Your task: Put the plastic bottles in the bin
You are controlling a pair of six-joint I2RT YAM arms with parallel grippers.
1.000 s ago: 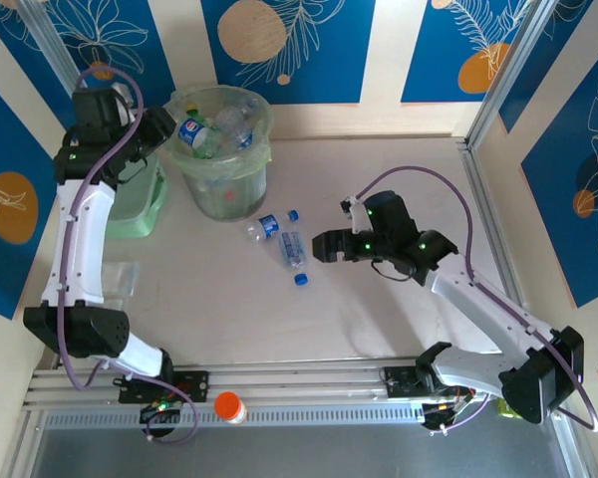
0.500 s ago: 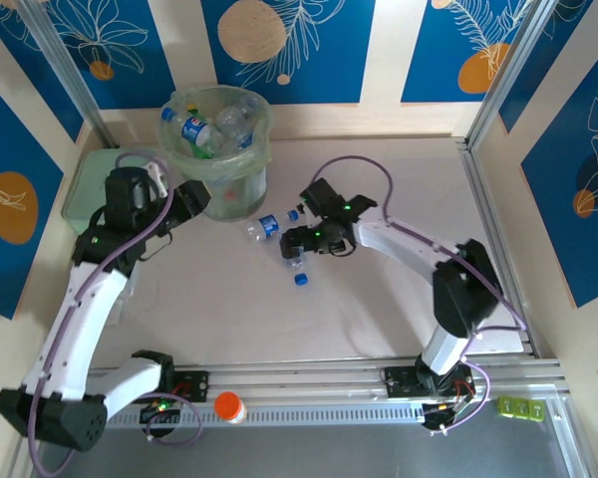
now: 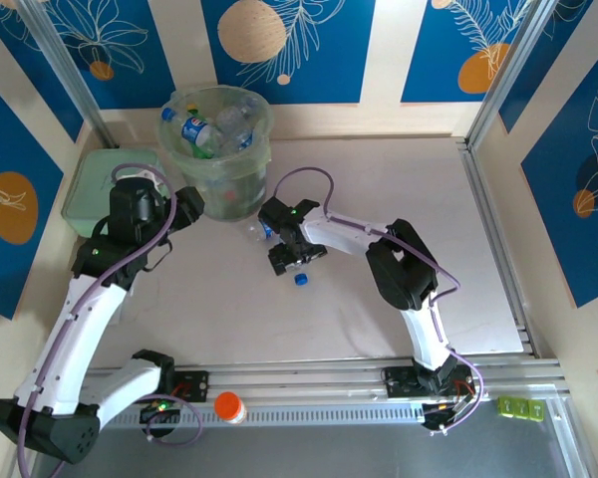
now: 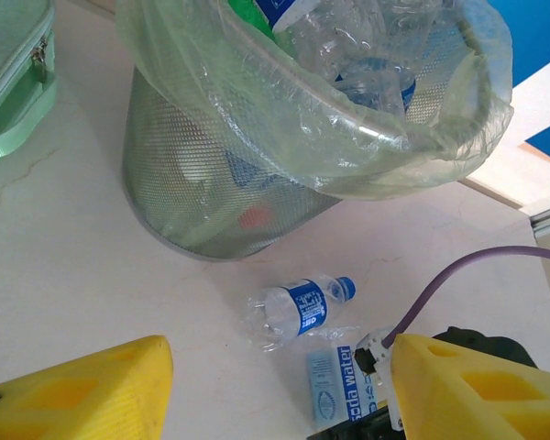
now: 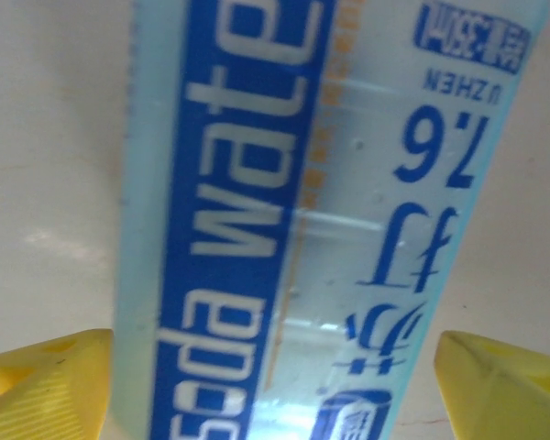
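1. Top view:
   - The bin (image 3: 264,139) is round and pale green, and it is heaped with bottles.
   - Two more bottles lie on the table (image 3: 399,179) just in front of it. A crumpled bottle (image 3: 260,229) is at the bin's foot, and a soda bottle (image 3: 301,280) lies slightly farther out.
   - The soda bottle is under the right gripper (image 3: 297,254).
   - The left gripper (image 3: 186,207) hovers just left of the bin's foot.

2. Left wrist view:
   - The left gripper (image 4: 277,367) has its yellow, foam-like fingers spread wide, with the two table bottles in view between them.
   - The bin's wall is finely dotted, and a thin, crinkled liner (image 4: 394,156) folds over its rim.
   - The crumpled bottle is clear, dented thin plastic with a blue label and cap, and it lies on its side.

3. Right wrist view:
   - The right gripper (image 5: 275,385) is spread, with one finger on each side of the soda bottle and no pinch yet.
   - The bottle is smooth and pale blue, with a glossy label.
   - The step in hand looks like the grasp. The right gripper should centre on the label and close gently, because the slick round wall may roll or buckle.
   - The lift must clear the bin's rim, and the release should be over the heap's middle so nothing rolls off.
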